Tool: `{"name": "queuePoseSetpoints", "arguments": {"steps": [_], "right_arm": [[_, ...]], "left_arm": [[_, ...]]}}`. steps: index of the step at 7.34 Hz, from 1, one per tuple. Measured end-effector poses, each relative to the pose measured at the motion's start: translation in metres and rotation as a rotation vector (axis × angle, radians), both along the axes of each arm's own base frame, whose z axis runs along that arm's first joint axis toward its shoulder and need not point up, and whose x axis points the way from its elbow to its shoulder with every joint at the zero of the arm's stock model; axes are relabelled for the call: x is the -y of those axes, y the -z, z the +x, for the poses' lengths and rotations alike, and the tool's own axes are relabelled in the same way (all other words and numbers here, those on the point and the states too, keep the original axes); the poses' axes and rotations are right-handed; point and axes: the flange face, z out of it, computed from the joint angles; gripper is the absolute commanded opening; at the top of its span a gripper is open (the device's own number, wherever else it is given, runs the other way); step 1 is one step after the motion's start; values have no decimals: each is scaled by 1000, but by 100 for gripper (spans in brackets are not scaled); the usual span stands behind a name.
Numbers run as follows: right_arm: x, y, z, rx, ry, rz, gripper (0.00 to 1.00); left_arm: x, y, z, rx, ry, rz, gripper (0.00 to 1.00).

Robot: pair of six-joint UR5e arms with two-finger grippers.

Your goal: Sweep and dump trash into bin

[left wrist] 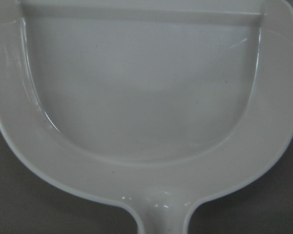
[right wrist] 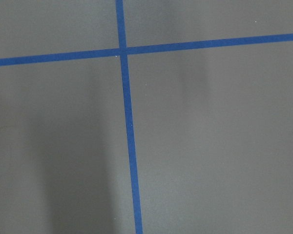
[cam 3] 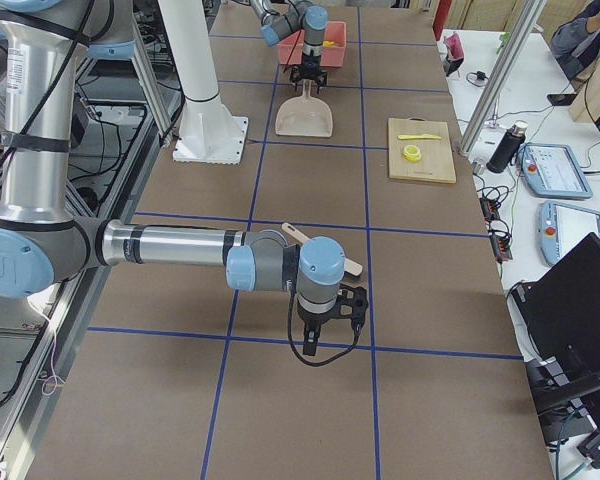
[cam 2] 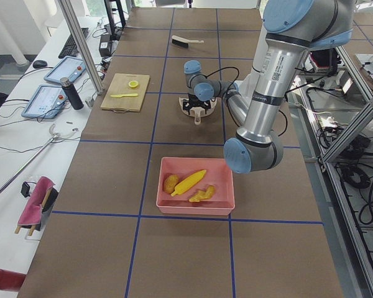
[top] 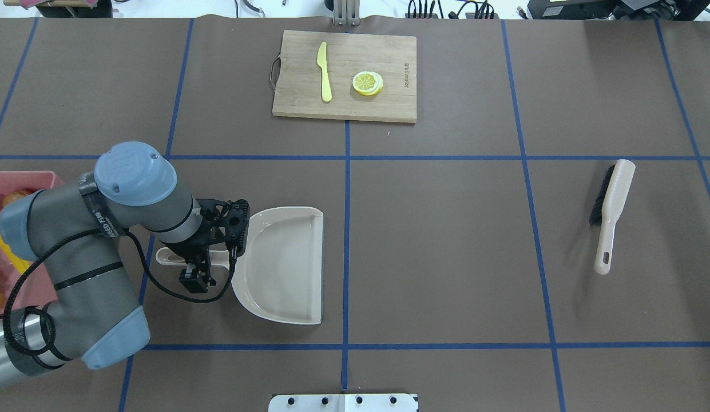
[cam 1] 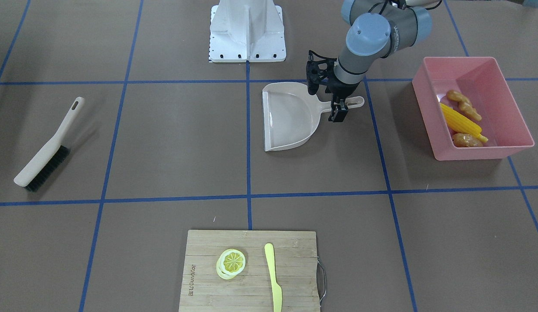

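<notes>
Cutting board (cam 1: pixel 251 268) sits nearest; leftward lies the brush (cam 1: pixel 47 147), then the dustpan (cam 1: pixel 288 117), the left end effector (cam 1: pixel 339 113) parted above its handle (cam 1: pixel 355 102); corn (cam 1: pixel 459 121), root (cam 1: pixel 464 104) and potato (cam 1: pixel 466 140) rest inside the pink bin (cam 1: pixel 481 151). The right end effector (cam 3: pixel 325 335) is open.

Three toy foods (cam 1: pixel 460 121), one bin (cam 1: pixel 481 153), one dustpan (cam 1: pixel 290 117), one brush (cam 1: pixel 50 149), one board (cam 1: pixel 208 277), one lemon slice (cam 1: pixel 232 262), one knife (cam 1: pixel 273 277).

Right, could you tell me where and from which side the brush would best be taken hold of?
Take the brush by its bare handle, well clear of the bristles, coming straight down from above and closing across the handle's narrow width. It lies flat on the table with the bristles pointing sideways, so both flanks of the handle look free.
</notes>
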Motion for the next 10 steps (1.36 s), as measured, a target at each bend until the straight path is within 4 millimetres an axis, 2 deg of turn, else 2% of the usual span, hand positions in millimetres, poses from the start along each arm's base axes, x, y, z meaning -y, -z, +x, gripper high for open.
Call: {"name": "queuePoseSetpoints", "arguments": {"steps": [1,3,4,6,8,9,10], "right_arm": [[0,-1,0,0,-1,-3,100],[0,-2,0,-1,-3,-6,100],[0,-2,0,-2,-4,-8,100],[0,-3,0,-2,-4,-10,100],[-1,-6,0,-2,-5,-15,100],[-1,-8,0,-2,-5,-20,100],[0,-8,0,-2,-6,-22,100]], "left_arm": [[8,6,-13,-13,70,-46,99],[28,25,-49,-59,326,-248,99],[44,29,-75,-78,464,-349,99],[92,16,-149,-83,679,-519,99],[136,-27,-250,-19,853,-731,99],[147,-62,-298,17,928,-850,99],[144,-105,-338,53,989,-963,99]]}}
